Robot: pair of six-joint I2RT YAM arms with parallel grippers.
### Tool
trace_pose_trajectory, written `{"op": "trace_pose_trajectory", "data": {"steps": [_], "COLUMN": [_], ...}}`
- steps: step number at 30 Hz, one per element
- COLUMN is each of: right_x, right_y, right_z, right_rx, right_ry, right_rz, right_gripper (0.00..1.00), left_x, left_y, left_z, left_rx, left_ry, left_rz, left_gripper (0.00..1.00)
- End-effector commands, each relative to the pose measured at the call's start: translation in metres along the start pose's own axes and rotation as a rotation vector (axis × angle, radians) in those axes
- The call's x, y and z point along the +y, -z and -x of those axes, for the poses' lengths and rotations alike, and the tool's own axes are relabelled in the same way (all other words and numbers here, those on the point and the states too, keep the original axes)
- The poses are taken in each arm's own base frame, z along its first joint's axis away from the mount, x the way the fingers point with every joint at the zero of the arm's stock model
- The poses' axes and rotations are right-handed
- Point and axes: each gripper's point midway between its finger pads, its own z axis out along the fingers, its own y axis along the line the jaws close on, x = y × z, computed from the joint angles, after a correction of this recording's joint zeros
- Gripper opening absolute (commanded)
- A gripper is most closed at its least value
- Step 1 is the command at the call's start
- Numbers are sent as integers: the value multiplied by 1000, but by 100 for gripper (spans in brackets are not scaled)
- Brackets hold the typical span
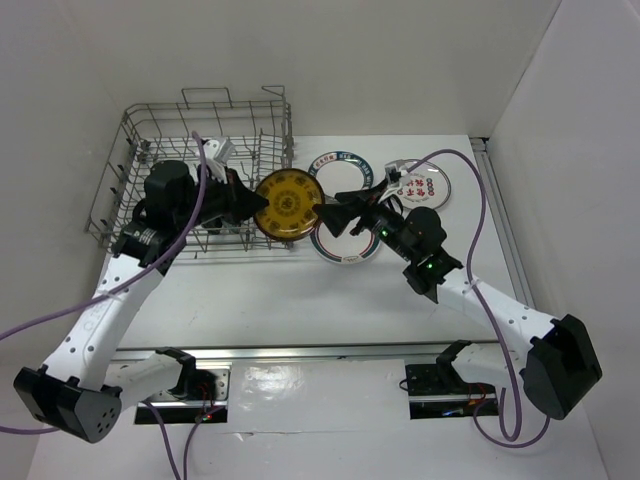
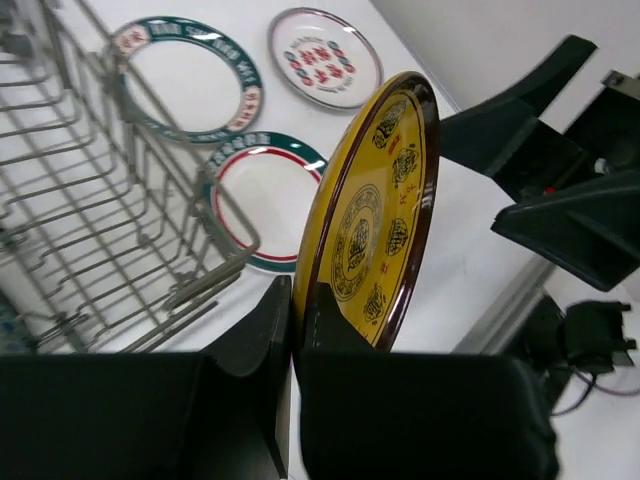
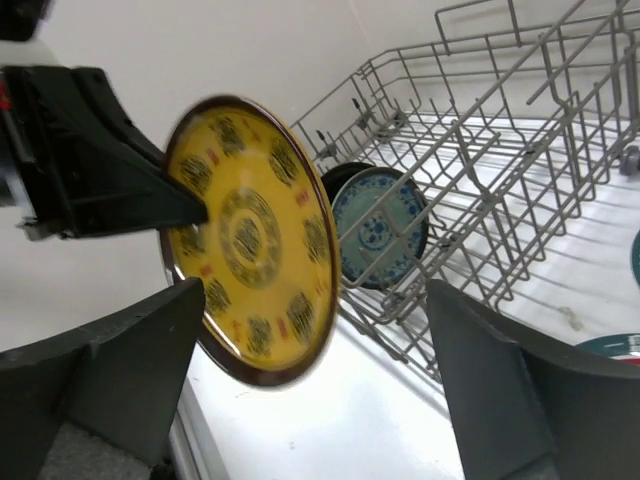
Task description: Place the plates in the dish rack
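Observation:
My left gripper (image 1: 252, 203) is shut on the rim of the yellow plate (image 1: 288, 205) and holds it upright on edge in the air, just right of the dish rack (image 1: 200, 170). The left wrist view shows the plate (image 2: 375, 220) pinched between my fingers (image 2: 262, 340). My right gripper (image 1: 335, 207) is open and empty, close to the plate's right edge; the plate (image 3: 250, 240) stands just ahead of its open jaws. A pale teal plate (image 3: 380, 225) and a black plate (image 3: 345, 175) stand in the rack (image 3: 500, 150).
Two white plates with green rims lie on the table, one (image 1: 338, 165) beside the rack, one (image 1: 345, 245) under my right arm. A white plate with red marks (image 1: 425, 185) lies further right. The table's raised edge (image 1: 495, 230) runs along the right.

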Motion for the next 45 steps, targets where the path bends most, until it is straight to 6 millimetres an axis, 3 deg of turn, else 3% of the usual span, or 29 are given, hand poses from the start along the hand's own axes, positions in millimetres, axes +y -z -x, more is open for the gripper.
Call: {"op": "trace_pose_trajectory", "data": {"steps": [1, 3, 5, 6, 8, 9, 11, 14, 15, 16, 18, 20, 22, 24, 26, 29, 35, 41, 45], "right_x": [16, 11, 1, -5, -7, -10, -17, -23, -27, -26, -23, -27, -26, -23, -25, -26, -28, -27, -26], "right_y": [-6, -5, 1, 2, 9, 10, 18, 23, 25, 27, 32, 39, 42, 47, 48, 49, 44, 43, 45], "right_z": [27, 27, 24, 17, 13, 9, 2, -18, -21, -20, -24, -37, -38, -38, -35, -37, -47, -49, -48], "right_rx": [-74, -74, -57, -39, -22, -13, -1, 61, 75, 80, 99, 139, 151, 162, 158, 166, 186, 190, 190], "right_ry": [25, 32, 53, 48, 58, 65, 63, 64, 73, 85, 81, 82, 101, 109, 119, 117, 101, 100, 100], "right_rz": [49, 19, -24, -47, -57, -63, -82, -84, -90, -92, -78, -87, -77, -72, -80, -84, -61, -53, -53], "right_gripper": [100, 100, 100, 100, 100, 100, 100, 100, 100, 100, 100, 100, 100, 100, 100, 100, 100, 100, 100], "left_x": [-8, 14, 16, 37, 57, 77, 101, 122, 121, 136, 153, 169, 182, 204, 213, 221, 239, 245, 256], "left_y": [35, 63, 106, 130, 164, 193, 216, 231, 237, 229, 238, 221, 212, 199, 184, 168, 139, 130, 139], "left_z": [56, 76, 102, 111, 120, 123, 119, 114, 129, 114, 113, 115, 116, 110, 109, 107, 78, 59, 45], "left_rx": [-213, -326, -465, -535, -610, -646, -653, -644, -772, -728, -772, -770, -813, -767, -732, -725, -603, -571, -592], "left_ry": [-79, -61, -49, -31, -22, -34, -30, -118, -110, -168, -160, -172, -180, -173, -147, -110, -113, -159, -151], "left_rz": [96, 303, 441, 606, 795, 993, 1220, 1420, 1416, 1441, 1491, 1426, 1389, 1393, 1356, 1273, 1187, 1179, 1254], "left_gripper": [0, 0, 0, 0, 0, 0, 0, 0, 0, 0, 0, 0, 0, 0, 0, 0, 0, 0, 0]}}
